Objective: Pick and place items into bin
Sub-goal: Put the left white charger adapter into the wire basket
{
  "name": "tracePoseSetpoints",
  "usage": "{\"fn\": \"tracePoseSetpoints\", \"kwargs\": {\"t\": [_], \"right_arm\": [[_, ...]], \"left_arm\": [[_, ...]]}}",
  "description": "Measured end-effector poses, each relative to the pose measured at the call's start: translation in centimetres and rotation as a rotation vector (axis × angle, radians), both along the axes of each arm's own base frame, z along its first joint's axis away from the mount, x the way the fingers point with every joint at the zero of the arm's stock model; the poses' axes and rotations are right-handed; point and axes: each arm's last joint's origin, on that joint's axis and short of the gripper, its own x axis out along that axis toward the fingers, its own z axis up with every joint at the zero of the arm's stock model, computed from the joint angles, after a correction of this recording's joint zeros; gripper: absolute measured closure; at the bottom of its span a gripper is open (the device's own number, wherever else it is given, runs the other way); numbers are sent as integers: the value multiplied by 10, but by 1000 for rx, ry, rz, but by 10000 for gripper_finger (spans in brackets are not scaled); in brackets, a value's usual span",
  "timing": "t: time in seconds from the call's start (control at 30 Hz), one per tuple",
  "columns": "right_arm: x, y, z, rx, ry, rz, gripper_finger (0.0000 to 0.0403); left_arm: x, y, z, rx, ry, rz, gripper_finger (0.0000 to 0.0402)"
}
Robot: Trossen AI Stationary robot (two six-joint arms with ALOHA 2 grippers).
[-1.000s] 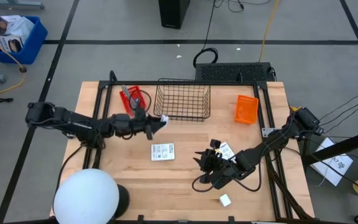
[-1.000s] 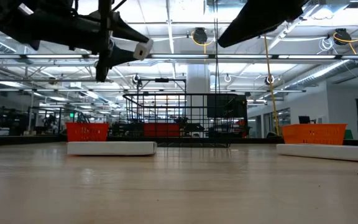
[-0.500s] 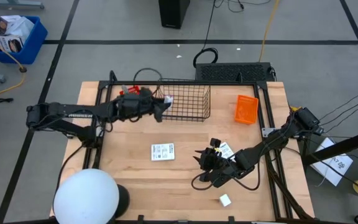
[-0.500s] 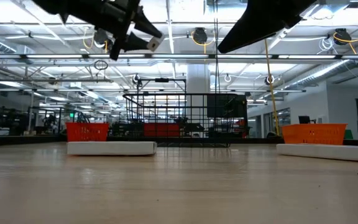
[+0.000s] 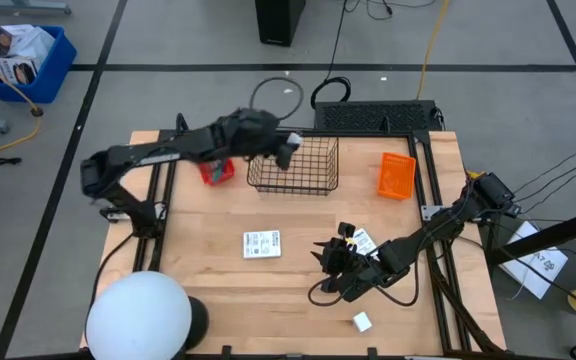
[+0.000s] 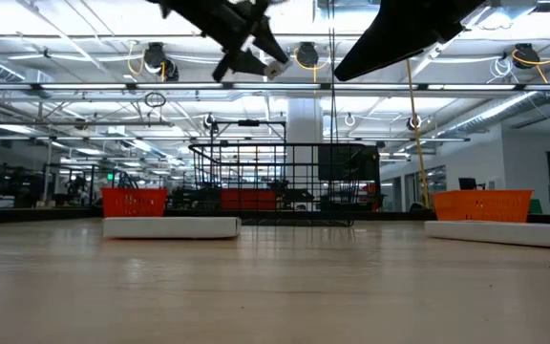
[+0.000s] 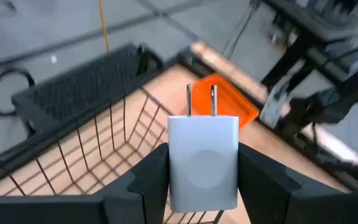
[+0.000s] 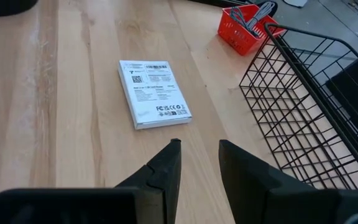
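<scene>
My left gripper (image 5: 284,150) is shut on a small white plug cube (image 7: 202,158) with two metal prongs and hangs above the left part of the black wire bin (image 5: 303,165). In the low view, cube (image 6: 273,69) and gripper (image 6: 252,53) are high over the bin (image 6: 275,182). My right gripper (image 8: 199,155) stands open above the table at the near right, with nothing between its fingers. One flat white printed packet (image 5: 262,243) lies flat at mid-table, a second packet (image 5: 366,240) beside my right gripper (image 5: 330,258). Another white cube (image 5: 361,321) sits near the front edge. My left gripper pinches the plug cube by two opposite side faces (image 7: 171,168) between its two fingers (image 7: 148,183). The fingers slant downward from the table's left. The cube's prongs (image 7: 201,99) point forward, away from the gripper. The cube is lifted clear, above the wire bin.
A small red basket (image 5: 216,172) holding a grey tool (image 8: 261,11) stands left of the wire bin. An orange tray (image 5: 396,175) lies at the far right. A white dome (image 5: 138,320) fills the near left corner.
My left gripper has risen with the white cube and swung toward the table's far and right edges, from beside the wire bin's near left corner to above the bin. The wrist has rolled a little. The cube stays pinched.
</scene>
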Motion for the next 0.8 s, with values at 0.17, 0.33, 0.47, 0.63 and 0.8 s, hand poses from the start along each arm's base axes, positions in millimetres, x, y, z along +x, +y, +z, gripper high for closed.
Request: {"fn": "tracePoseSetpoints", "kwargs": {"t": [0.17, 0.33, 0.47, 0.63, 0.8], "right_arm": [[0, 0, 0, 0, 0, 0, 303], [0, 1, 0, 6, -1, 1, 303], [0, 1, 0, 5, -1, 1, 303], [0, 1, 0, 5, -1, 1, 303], [-1, 0, 1, 7, -3, 2, 303]], "left_arm": [[26, 23, 4, -68, 94, -44, 229], [42, 42, -2, -113, 205, -35, 229], [49, 53, -12, -184, 263, -63, 229], [53, 59, -33, -230, 352, -53, 229], [59, 62, -57, -271, 439, -45, 229]]}}
